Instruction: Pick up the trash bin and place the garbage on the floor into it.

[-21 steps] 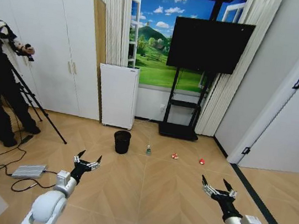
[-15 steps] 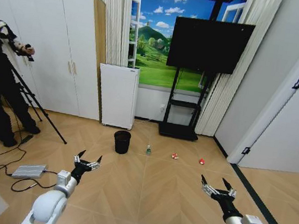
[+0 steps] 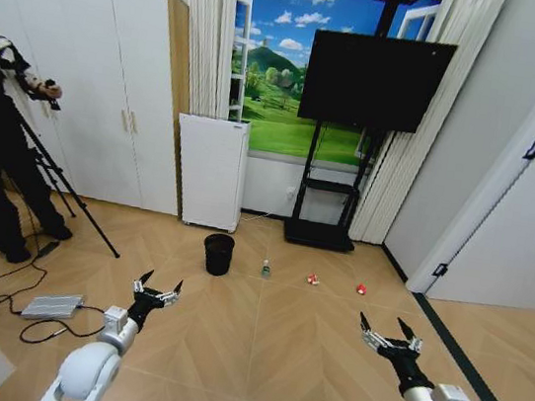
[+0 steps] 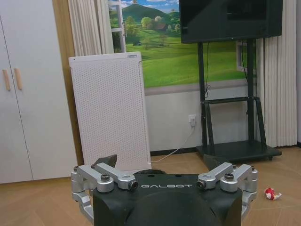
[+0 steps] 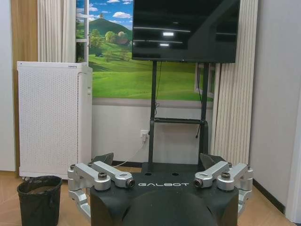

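The bin (image 3: 218, 253) stands upright on the floor (image 3: 266, 350), ahead of both grippers and well apart from them, just before the white appliance (image 3: 210, 171). It lies nearly straight ahead of the left gripper (image 3: 157, 287), whose fingers are spread and empty; I judge that arm the nearer. The right gripper (image 3: 386, 334), fingers likewise apart, hovers farther to the side. The bottle (image 3: 265, 269) and two wrappers (image 3: 313, 279) (image 3: 362, 290) lie in a row to the bin's right.
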